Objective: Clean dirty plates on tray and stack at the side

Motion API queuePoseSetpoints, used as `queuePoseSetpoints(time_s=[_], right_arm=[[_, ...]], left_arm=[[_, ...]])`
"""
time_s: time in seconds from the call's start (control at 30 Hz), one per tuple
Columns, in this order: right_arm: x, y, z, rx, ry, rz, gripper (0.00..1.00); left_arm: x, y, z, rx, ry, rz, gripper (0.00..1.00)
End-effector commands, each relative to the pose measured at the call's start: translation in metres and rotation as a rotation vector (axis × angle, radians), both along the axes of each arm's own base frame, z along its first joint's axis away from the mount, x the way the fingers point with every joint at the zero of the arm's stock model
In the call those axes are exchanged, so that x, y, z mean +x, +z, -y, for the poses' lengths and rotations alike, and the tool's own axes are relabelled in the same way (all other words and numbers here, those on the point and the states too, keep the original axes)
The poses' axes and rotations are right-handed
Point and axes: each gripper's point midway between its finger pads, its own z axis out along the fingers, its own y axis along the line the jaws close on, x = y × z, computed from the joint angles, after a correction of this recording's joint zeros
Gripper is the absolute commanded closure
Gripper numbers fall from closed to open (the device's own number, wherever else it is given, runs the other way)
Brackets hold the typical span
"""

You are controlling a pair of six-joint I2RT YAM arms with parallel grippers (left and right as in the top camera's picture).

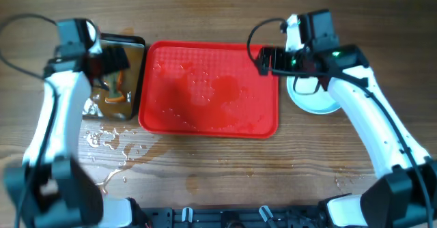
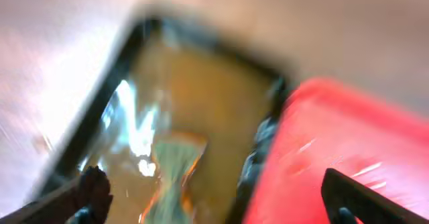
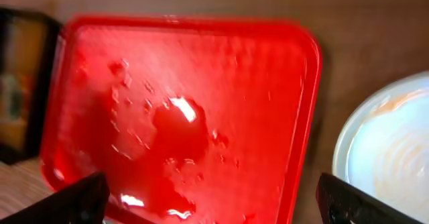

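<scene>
With the tray [image 1: 205,84] bare and the plates [image 1: 308,103] apparently stacked just right of it, the job looks finished; left gripper [image 2: 218,198] and right gripper [image 3: 214,200] both gape wide and empty, needing only to retreat.

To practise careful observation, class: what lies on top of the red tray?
Only droplets and a shiny wet patch lie on the tray, nothing solid. The right hand overlaps its far right corner from overhead, but the right wrist view shows that corner bare.
</scene>
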Motion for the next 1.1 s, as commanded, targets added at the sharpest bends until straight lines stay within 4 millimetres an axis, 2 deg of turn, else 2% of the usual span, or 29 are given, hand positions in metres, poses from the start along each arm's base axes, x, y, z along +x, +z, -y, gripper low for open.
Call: queuePoseSetpoints(time_s=[0.0,0.03,0.1,0.2,0.3,0.4,0.43,0.5,0.57,0.63,0.8,1.0,1.07], right_arm=[[0.011,0.098,0.004,0.029,0.000,0.253,0.00],[0.007,0.130,0.005,0.047,-0.002,0.330,0.00],[-0.006,0.167,0.008,0.070,-0.004,0.421,0.00],[-0.034,0.218,0.014,0.153,-0.051,0.536,0.00],[-0.065,0.249,0.022,0.260,-0.124,0.569,0.00],[-0.080,0.260,0.029,0.270,-0.148,0.599,0.00],[-0.081,0.259,0.035,0.226,-0.155,0.612,0.00],[-0.094,0.240,0.042,0.117,-0.118,0.573,0.00],[-0.100,0.231,0.050,0.049,-0.115,0.558,0.00],[-0.098,0.231,0.061,-0.006,-0.148,0.575,0.00],[-0.095,0.214,0.064,-0.144,-0.042,0.672,0.00],[-0.111,0.162,0.073,-0.074,-0.052,0.826,0.00],[-0.119,0.137,0.079,-0.057,-0.067,0.910,0.00]], left_arm=[[-0.010,0.113,0.022,-0.003,-0.071,0.291,0.00],[-0.019,0.132,0.023,0.006,-0.072,0.339,0.00],[-0.030,0.154,0.024,0.016,-0.073,0.397,0.00],[-0.039,0.170,0.026,0.024,-0.074,0.440,0.00],[-0.040,0.171,0.026,0.024,-0.074,0.441,0.00],[-0.042,0.166,0.026,0.021,-0.074,0.422,0.00],[-0.042,0.166,0.026,0.021,-0.074,0.422,0.00],[-0.042,0.166,0.026,0.021,-0.074,0.421,0.00],[-0.042,0.166,0.026,0.020,-0.074,0.419,0.00],[-0.042,0.166,0.026,0.020,-0.074,0.419,0.00],[-0.042,0.166,0.026,0.020,-0.074,0.419,0.00],[-0.042,0.166,0.026,0.020,-0.074,0.419,0.00],[-0.042,0.166,0.026,0.020,-0.074,0.419,0.00]])
